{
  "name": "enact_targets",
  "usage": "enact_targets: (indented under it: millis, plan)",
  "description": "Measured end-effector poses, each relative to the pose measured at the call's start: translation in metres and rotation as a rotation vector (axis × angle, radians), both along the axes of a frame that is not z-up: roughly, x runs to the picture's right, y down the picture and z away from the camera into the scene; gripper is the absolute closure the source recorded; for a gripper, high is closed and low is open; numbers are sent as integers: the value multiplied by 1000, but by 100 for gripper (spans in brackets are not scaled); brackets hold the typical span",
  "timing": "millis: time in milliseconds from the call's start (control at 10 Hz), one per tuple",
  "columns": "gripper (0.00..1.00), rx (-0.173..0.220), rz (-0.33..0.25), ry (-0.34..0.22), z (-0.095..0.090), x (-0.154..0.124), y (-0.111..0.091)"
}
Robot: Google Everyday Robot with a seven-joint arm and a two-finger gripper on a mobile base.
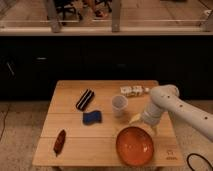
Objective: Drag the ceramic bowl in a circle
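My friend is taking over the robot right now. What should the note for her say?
Gripper: low at the far rim of the orange bowl, close to the white cup; whether it touches the bowl is unclear.
Bowl: upright on the front right part of the table.
Done: gripper is at the bowl.
Left: drag the bowl round in a full circle, probably keeping clear of the cup.
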State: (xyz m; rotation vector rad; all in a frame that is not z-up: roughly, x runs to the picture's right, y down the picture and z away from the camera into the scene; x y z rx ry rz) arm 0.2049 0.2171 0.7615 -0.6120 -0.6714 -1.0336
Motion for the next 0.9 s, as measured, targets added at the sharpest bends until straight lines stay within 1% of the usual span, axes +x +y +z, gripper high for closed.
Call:
enact_targets:
  millis: [400,700,900]
  plan:
    - [20,24,-66,-32,-6,-1,3]
    - [20,30,-88,-51,-10,-1,3]
    - [20,23,-92,-59,-7,1,5]
